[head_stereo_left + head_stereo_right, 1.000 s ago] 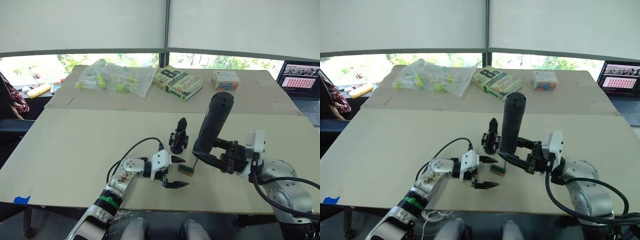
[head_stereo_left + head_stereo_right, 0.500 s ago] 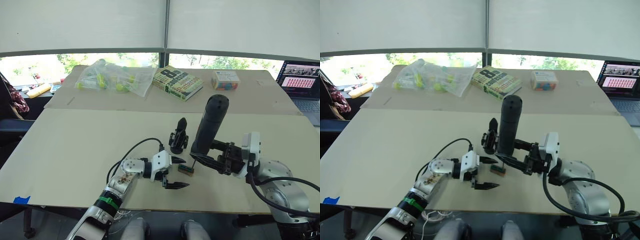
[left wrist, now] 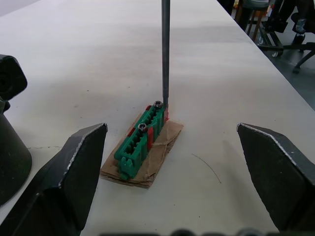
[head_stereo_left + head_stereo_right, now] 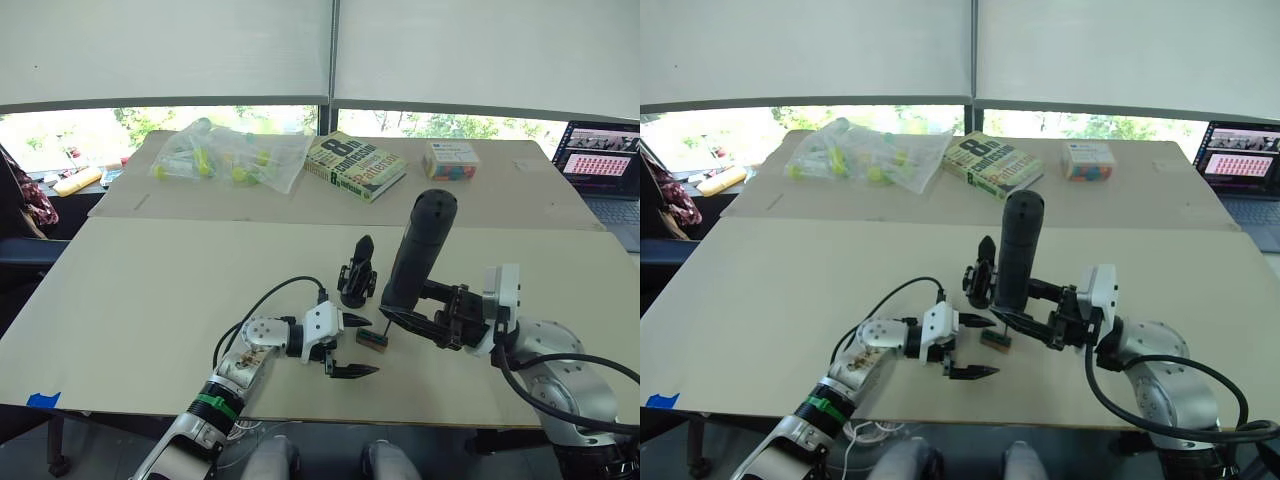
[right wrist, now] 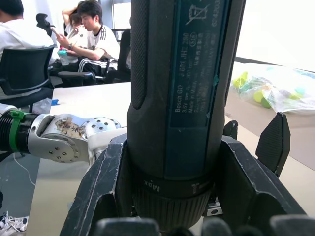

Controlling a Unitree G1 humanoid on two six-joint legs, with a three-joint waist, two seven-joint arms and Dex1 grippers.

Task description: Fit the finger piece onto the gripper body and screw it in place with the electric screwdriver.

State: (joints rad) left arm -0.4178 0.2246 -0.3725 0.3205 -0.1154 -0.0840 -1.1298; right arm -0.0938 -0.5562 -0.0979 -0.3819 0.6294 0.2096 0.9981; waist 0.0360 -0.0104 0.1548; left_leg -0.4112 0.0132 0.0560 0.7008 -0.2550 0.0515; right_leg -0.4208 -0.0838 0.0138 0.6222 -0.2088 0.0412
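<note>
Electric screwdriver, thick black cylinder (image 4: pixel 420 250), stood upright, clamped in right gripper (image 4: pixel 425 318); metal bit (image 3: pixel 166 51) touched green screw block (image 3: pixel 141 141). Left gripper (image 4: pixel 352 345) spread wide, empty.

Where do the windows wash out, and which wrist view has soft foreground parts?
Eye views: the window strip behind the table glares white, while the blinds stay even. Left wrist view: the green block and bit are crisp, and the near fingers look soft. Right wrist view: the screwdriver label is readable; the background people are hazier.
</note>
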